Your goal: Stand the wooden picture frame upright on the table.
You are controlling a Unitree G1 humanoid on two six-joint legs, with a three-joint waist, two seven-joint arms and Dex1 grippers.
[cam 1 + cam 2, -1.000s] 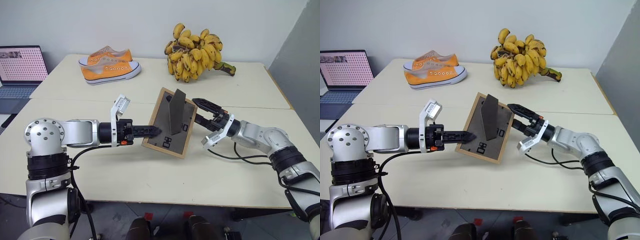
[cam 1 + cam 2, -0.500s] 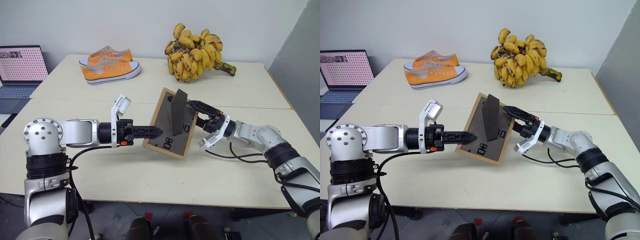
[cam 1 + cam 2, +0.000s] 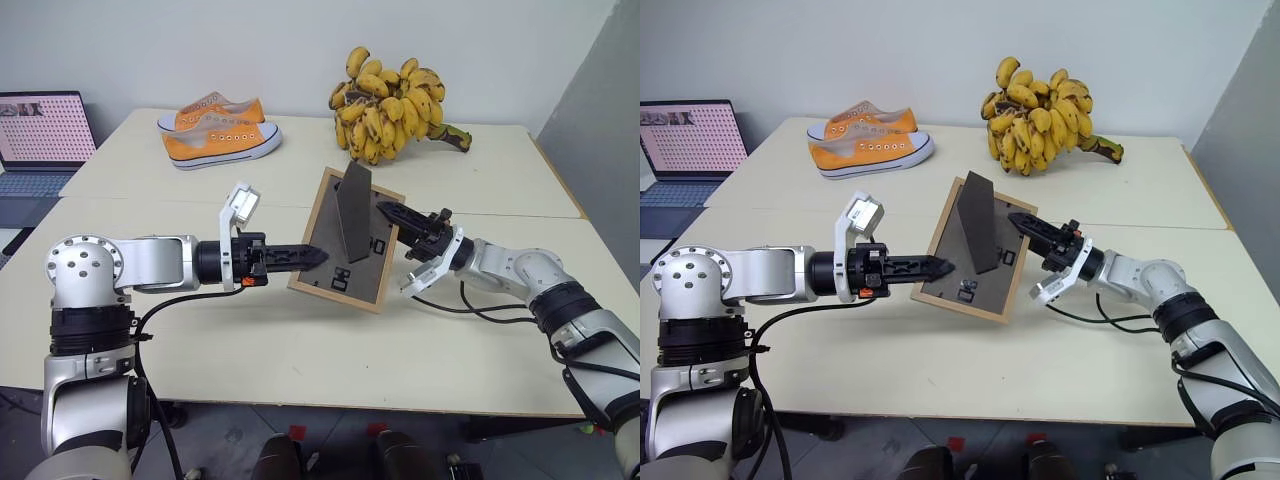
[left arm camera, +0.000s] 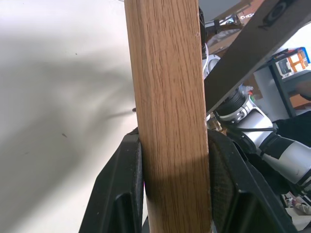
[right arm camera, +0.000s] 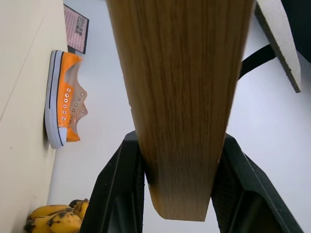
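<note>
Both of our claws pinch the wooden picture frame [image 3: 345,243] between them, one on each side edge. Our left gripper [image 3: 312,256] reaches in level from the left, and in the left wrist view its black fingers [image 4: 119,194] press flat against both faces of the light-wood edge. Our right gripper [image 3: 393,214] comes in from the right, angled slightly upward, and in the right wrist view its fingers [image 5: 121,187] squeeze the opposite wooden edge in the same way.

We see the frame tilted, its dark grey back turned toward us, with black marks near its lower part. The prop stand [image 3: 352,212] sticks out from the back as a dark wedge. The lower edge of the frame is held well above the table [image 3: 300,340]. The frame is near the middle of the table's near half, just in front of the seam between two tabletops.

Farther back on the pale cream surface, a pair of orange sneakers [image 3: 218,132] with white soles lies at the left, and a big bunch of bananas [image 3: 388,104] with dark spots lies at the right, both well apart from the frame. Off the table's left edge, an open laptop [image 3: 40,140] shows a patterned screen. A black cable [image 3: 470,310] trails on the table beneath our right arm.
</note>
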